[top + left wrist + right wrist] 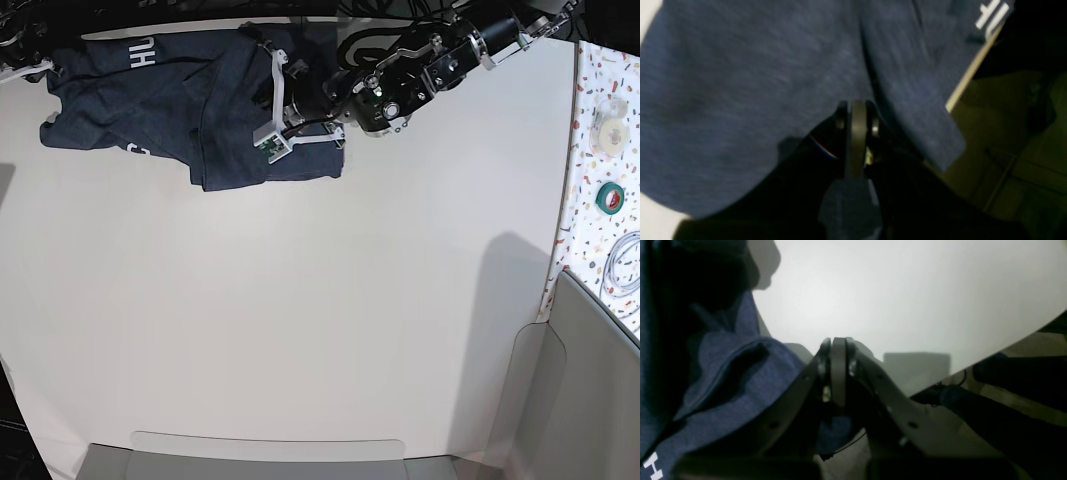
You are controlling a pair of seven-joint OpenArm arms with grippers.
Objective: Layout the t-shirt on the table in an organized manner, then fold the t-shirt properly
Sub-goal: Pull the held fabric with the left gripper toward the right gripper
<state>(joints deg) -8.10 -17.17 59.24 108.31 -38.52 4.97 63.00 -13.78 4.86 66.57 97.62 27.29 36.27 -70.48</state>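
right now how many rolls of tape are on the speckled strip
2. A pale roll lies near the far end of the speckled strip, at the right edge of the base view. A green roll sits just nearer the camera. More may lie outside the frame.

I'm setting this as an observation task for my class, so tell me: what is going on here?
A two-armed robot is handling a navy t-shirt at the far edge of the white table. Both wrist views show shut jaws, with blue cloth perhaps pinched in the left gripper and nothing in the right gripper. The shirt lies bunched and creased, white lettering partly showing, so it is neither laid out flat nor folded.
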